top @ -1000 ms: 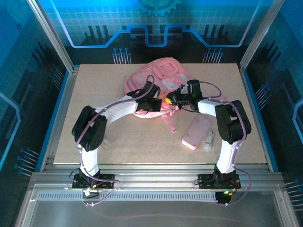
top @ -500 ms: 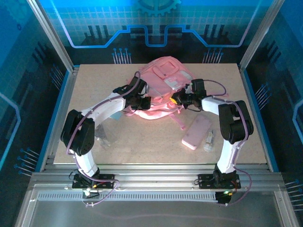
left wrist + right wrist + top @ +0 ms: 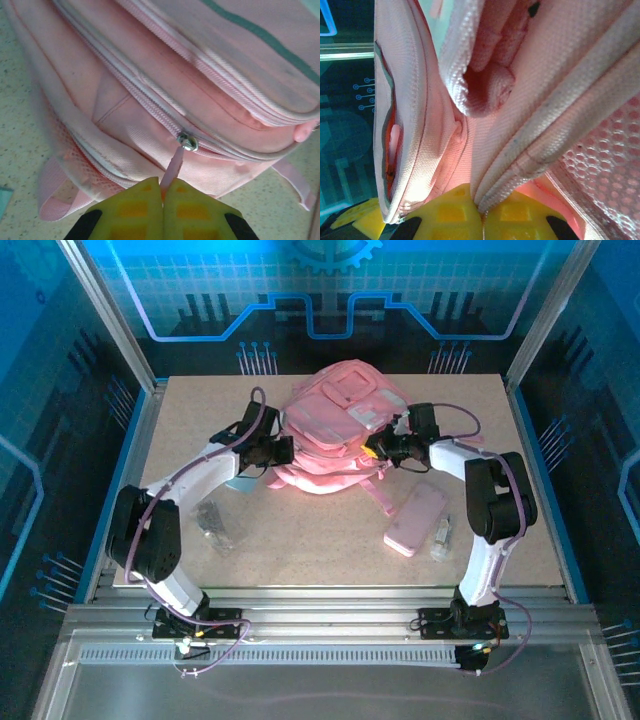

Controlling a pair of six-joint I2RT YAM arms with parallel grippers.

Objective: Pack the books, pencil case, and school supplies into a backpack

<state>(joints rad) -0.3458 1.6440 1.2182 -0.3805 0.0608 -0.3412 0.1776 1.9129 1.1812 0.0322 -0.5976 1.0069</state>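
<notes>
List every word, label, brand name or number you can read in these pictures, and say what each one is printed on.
No text can be read in any view.
On the backpack, the grey-white patch may carry print, but it is too small and blurred to read.
On the back wall panel there are circuit lines and a gear graphic, no letters.
On the pencil case no lettering can be seen.

The left pincer [image 3: 163, 186] pinches the pink zipper pull [image 3: 173, 165] on the backpack [image 3: 125, 65]
</notes>
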